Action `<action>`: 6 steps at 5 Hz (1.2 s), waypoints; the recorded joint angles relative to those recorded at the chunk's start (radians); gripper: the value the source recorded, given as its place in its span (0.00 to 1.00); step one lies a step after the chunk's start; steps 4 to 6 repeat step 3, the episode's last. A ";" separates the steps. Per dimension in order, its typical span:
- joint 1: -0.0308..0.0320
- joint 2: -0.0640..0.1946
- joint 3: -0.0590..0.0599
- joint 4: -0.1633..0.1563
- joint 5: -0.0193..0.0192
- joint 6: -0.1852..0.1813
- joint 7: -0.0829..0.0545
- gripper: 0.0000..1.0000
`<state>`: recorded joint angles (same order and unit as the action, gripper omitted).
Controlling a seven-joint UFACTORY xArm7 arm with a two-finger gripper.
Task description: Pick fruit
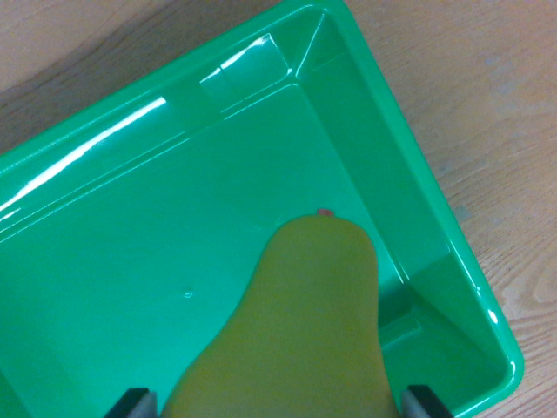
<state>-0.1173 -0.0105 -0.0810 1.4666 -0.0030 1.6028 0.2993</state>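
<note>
yellow pear (296, 331) at lower centre of the frame, broad body cut off by the bottom edge, narrow neck pointing up toward mid-frame with a small pinkish tip. flanked at the bottom edge by two dark fingertips (132, 404), one at lower left, one at lower right, each just beside the fruit's flanks; gripper (278, 406) spread about as wide as the pear, actual contact not discernible, so clamped or merely straddling cannot be told. seen over the glossy floor of a green plastic bin (418, 174), otherwise bare inside, filling most of the frame at a slant, corner at upper centre-right, white glare streaks along the upper-left rim. pale wooden tabletop (496, 104) along the right side and upper left.
</note>
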 joint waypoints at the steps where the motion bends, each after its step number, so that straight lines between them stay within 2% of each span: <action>1: 0.0000 0.000 0.000 0.000 0.0000 0.000 0.000 1.00; 6: 0.0001 -0.002 0.000 0.004 -0.0002 0.006 0.000 1.00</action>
